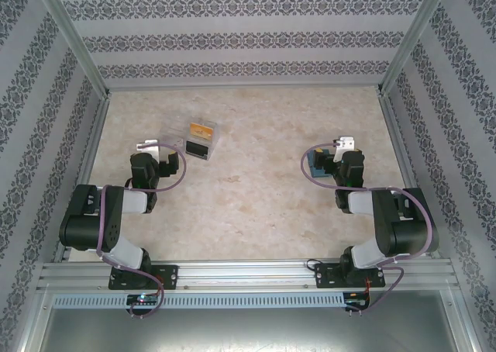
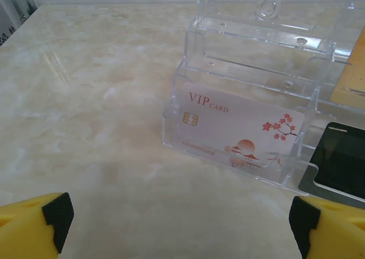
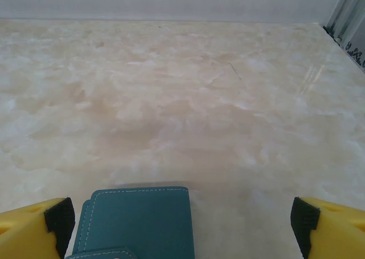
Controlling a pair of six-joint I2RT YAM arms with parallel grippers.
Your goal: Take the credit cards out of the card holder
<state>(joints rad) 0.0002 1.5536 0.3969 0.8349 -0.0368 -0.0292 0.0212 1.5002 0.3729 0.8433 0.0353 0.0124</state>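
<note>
A clear plastic tiered card holder [image 1: 203, 138] stands at the back left of the table, and the credit cards sit in it. A white VIP card [image 2: 239, 128] fills its front slot, with a black card [image 2: 342, 156] and an orange card [image 2: 353, 82] to the right. My left gripper [image 2: 181, 218] is open, a short way in front of the holder and touching nothing. My right gripper [image 3: 179, 218] is open just above a closed teal folding wallet [image 3: 137, 225], which lies between its fingers toward the left one.
The wallet [image 1: 314, 164] lies on the marble table [image 1: 256, 181] at mid right, under the right wrist. Patterned walls and metal posts close in the table on three sides. Open tabletop lies between the two arms and beyond the wallet.
</note>
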